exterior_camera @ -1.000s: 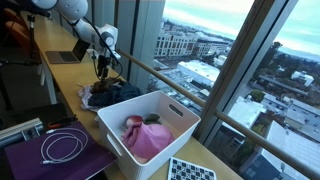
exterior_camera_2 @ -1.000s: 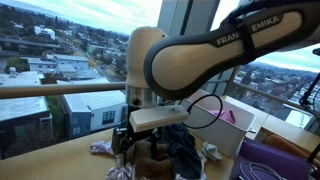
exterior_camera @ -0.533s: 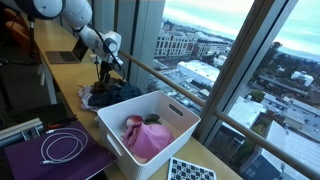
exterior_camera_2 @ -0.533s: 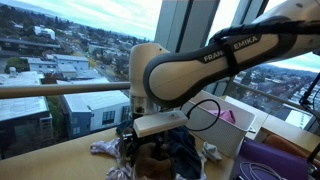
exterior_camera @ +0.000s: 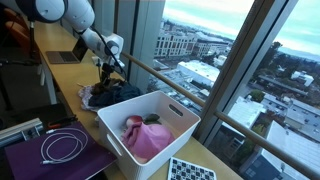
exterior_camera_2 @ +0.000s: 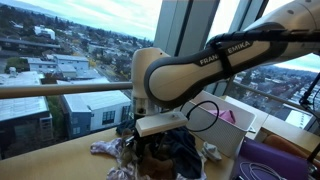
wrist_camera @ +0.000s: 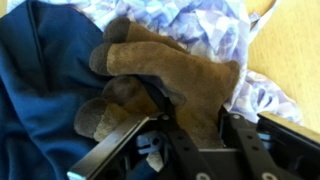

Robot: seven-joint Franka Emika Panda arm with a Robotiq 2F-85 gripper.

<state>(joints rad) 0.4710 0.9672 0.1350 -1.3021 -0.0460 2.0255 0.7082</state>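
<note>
A brown plush toy animal lies on a pile of clothes, over a dark blue garment and a pale patterned cloth. My gripper is down on the toy, one jaw on each side of its body, pressing against the plush. In both exterior views the gripper sits low on the clothes pile on the wooden counter by the window.
A white bin holding a pink cloth stands beside the pile. A purple mat with a white cable, a checkerboard and a laptop also sit on the counter. A window railing runs close behind.
The gripper has come down onto the pile and its jaws have closed in from wide open onto the brown plush toy.
</note>
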